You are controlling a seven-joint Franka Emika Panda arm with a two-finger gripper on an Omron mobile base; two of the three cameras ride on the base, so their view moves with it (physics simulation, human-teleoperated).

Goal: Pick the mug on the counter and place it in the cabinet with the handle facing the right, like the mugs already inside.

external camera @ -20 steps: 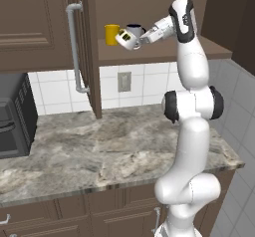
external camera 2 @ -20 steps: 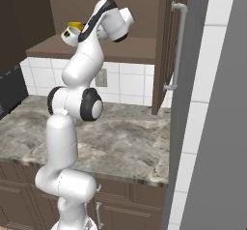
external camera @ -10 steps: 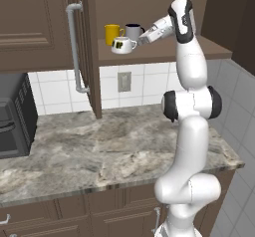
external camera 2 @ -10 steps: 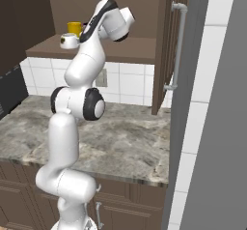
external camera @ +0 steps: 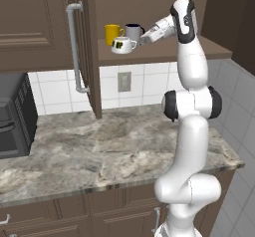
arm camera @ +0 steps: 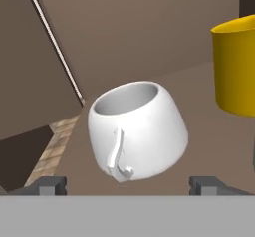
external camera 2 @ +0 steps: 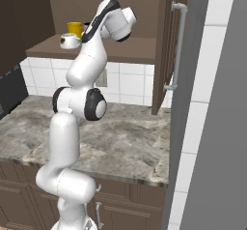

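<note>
The mug (external camera: pixel 123 44) now sits on the cabinet (external camera: pixel 164 54) shelf at 5 o'clock of the yellow mug (external camera: pixel 113 33); half a second ago I still carried it. My gripper (external camera: pixel 145 38) has spread apart, handle (arm camera: pixel 117 156) toward me. It looks released and upright.

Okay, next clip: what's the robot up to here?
The arm is reaching up to the cabinet shelf, where the small white mug now sits in front of the yellow mug and grey mug. In the hand view the gripper is open, its tips spread either side of the white mug with its handle towards the camera. The mug looks released. The counter is below.
</note>
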